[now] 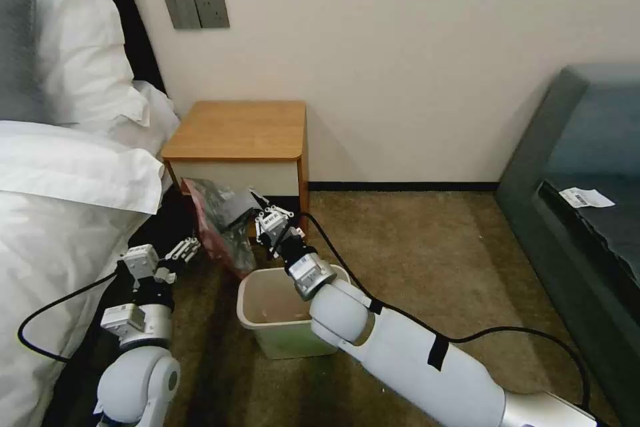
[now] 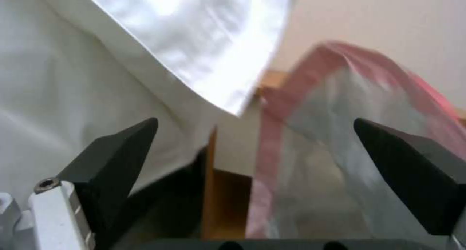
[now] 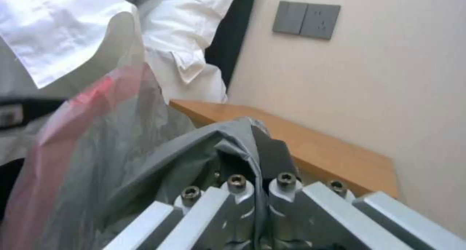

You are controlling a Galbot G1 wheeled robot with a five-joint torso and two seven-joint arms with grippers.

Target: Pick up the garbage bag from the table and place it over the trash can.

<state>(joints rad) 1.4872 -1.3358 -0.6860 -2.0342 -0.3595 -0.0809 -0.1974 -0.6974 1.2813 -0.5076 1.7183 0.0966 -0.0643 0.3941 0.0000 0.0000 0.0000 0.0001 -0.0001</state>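
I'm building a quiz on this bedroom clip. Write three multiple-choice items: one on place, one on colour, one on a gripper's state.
1. Where is the garbage bag?
A. flat on the table top
B. hanging in front of the table, above the trash can
C. lying on the sofa

2. What colour is the band along the bag's mouth?
A. pink-red
B. blue
C. yellow

3. How is the left gripper?
A. shut on the bag
B. open beside the bag
C. resting inside the bin

Answers:
1 B, the head view shows it held aloft by the right gripper.
2 A, the left wrist view shows the band.
3 B, its fingers stand wide apart.
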